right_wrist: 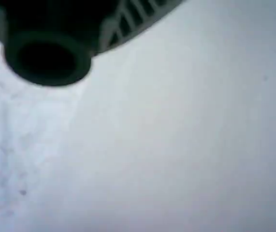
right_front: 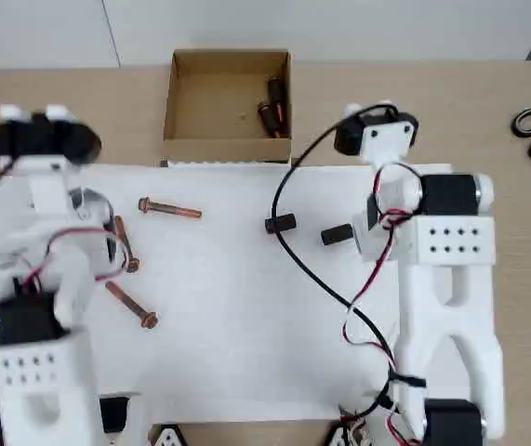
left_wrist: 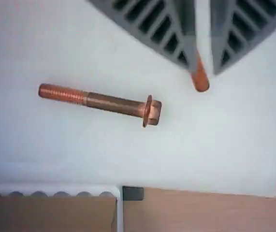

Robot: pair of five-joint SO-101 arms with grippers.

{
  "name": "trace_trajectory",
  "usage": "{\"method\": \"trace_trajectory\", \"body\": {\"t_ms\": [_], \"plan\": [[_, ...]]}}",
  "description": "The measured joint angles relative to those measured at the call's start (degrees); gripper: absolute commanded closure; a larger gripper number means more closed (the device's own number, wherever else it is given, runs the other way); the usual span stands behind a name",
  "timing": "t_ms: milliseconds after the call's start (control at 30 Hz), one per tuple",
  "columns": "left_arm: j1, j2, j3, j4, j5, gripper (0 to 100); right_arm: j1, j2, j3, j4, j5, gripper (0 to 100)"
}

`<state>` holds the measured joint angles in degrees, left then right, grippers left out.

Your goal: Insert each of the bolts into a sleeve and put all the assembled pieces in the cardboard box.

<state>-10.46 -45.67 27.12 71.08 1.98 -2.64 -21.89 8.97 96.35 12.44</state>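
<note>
I see assembled pieces [right_front: 274, 104] already in the cardboard box [right_front: 179, 93] at the mat's [right_front: 237, 353] twelve o'clock. My left gripper [left_wrist: 201, 67] is open above a bolt [left_wrist: 200, 83] at nine o'clock, and my right gripper [right_front: 349, 234] clasps a sleeve [right_wrist: 48, 58] at three. The upper bolt [right_front: 169, 208], lower bolt [right_front: 131, 305] and spare sleeve [right_front: 281, 224] still need joining.

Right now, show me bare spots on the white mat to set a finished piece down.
Widest bare patch: the white mat's middle, between the loose copper bolts on the left and the black cable on the right. The brown cardboard box's left half is bare too. Crowded: around the left claw open above a third bolt, and the black sleeves by the right arm.
</note>
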Motion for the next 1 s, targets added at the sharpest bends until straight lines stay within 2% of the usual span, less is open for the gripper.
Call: {"method": "trace_trajectory", "body": {"t_ms": [167,267,400,533,733,800,933,1000], "plan": [[0.0,12.84,-13.27,5.8,7.03,98,3.25,-8.44,8.09,0.0,0.0,99.5],[0.0,16.88,-16.79,9.32,7.74,98,5.27,-13.19,13.01,0.0,0.0,99.5],[0.0,19.78,-17.85,11.69,10.02,98,7.91,-19.69,19.08,0.0,0.0,99.5],[0.97,22.95,-17.85,12.48,17.85,100,10.55,-24.7,20.66,0.0,1.41,99.5],[6.07,30.42,-17.85,12.66,27.6,99,12.22,-26.64,21.27,0.0,2.2,99.5],[7.56,33.58,-17.85,12.66,34.55,99,12.22,-27.08,21.63,-0.18,2.2,99.5],[8.18,39.65,-17.85,10.9,55.65,99,13.89,-27.08,21.63,-0.18,2.2,99.5],[8.18,41.85,-17.85,9.23,63.65,99,15.47,-27.08,21.63,-0.18,2.2,99.5]]}}
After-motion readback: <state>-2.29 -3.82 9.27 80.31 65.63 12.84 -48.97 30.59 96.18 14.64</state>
